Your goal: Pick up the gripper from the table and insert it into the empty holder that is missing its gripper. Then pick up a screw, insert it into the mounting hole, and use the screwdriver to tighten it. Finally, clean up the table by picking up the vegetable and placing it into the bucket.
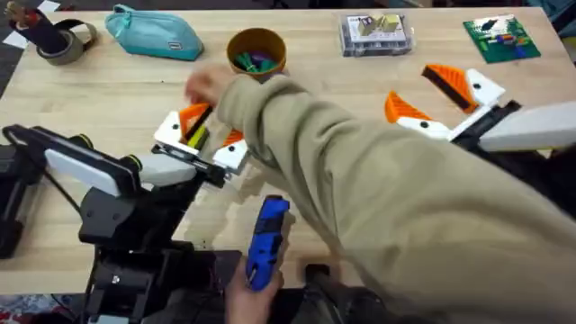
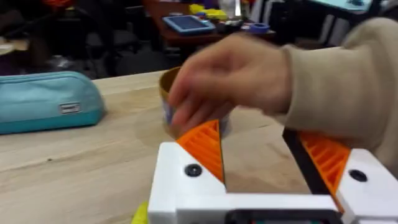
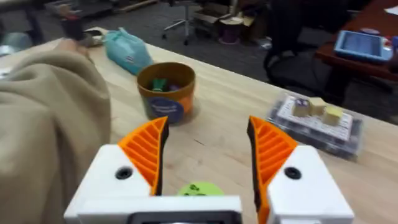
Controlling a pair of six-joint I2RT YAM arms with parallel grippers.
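My left gripper (image 1: 216, 126) is above the table, both orange ribbed fingers on white bases. A person's hand (image 2: 230, 81) in a beige sleeve touches the tip of one finger (image 2: 205, 146), which has a dark screw head (image 2: 193, 170) in its base. A small yellow-green piece (image 1: 196, 137), perhaps the vegetable, lies by that finger. A second hand holds the blue screwdriver (image 1: 265, 238) near the front edge. The tan bucket (image 1: 256, 52) stands at the back, with coloured bits inside. My right gripper (image 1: 409, 84) is open and holds nothing.
A teal pouch (image 1: 153, 31) and a tape roll (image 1: 58, 40) lie at the back left. At the back right are a clear box (image 1: 376, 34) and a green board (image 1: 499, 38). The sleeve (image 1: 360, 180) crosses the table's middle. A green disc (image 3: 198, 188) lies under my right gripper.
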